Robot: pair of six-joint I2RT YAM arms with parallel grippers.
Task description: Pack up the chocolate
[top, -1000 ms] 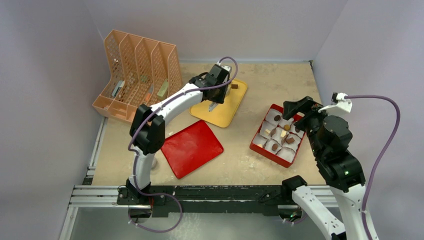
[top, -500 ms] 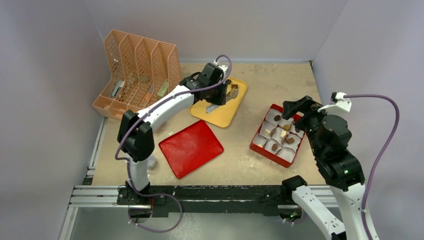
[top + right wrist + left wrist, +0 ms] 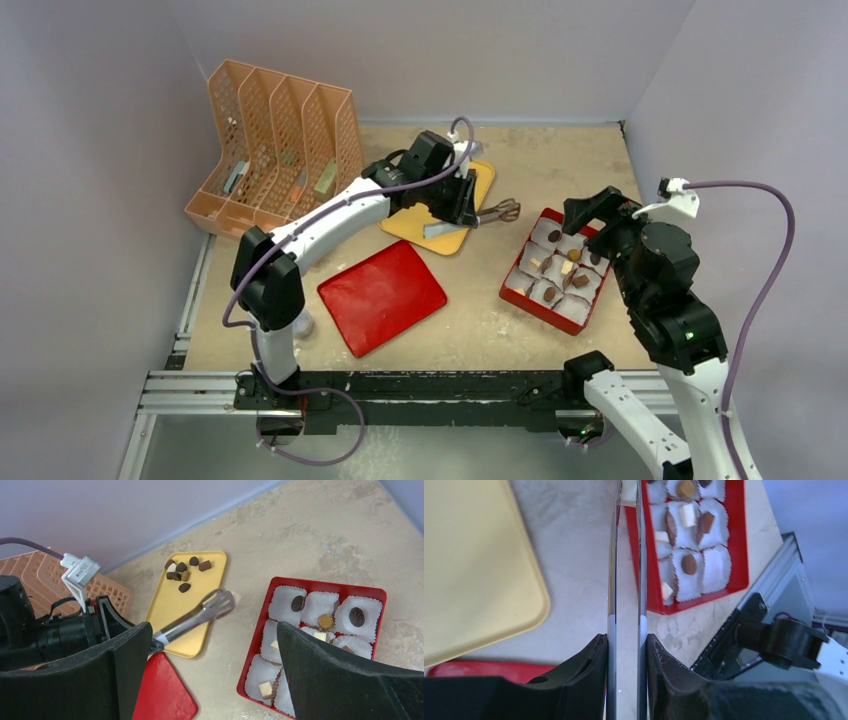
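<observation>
top view: within the last second the left gripper (image 3: 463, 197) has risen over the yellow tray (image 3: 440, 240). the metal tongs (image 3: 495, 212) clamped in it now project over the table (image 3: 560, 160) toward the red box (image 3: 522, 292). judgement: the pick is done and the transfer is under way. the right gripper (image 3: 598, 212) keeps its place beside the box.

left wrist view: matte black fingers (image 3: 591, 665) pinch the two polished tong blades. a pale square chocolate (image 3: 629, 492) sits between the tips. pleated white paper cups (image 3: 716, 570) hold brown ovals and pale cubes.

right wrist view: the right jaws stand spread wide, with nothing between them. the carried chocolate hangs between tray and box. loose chocolate pieces (image 3: 181, 572) remain on the glossy, round-cornered tray.
</observation>
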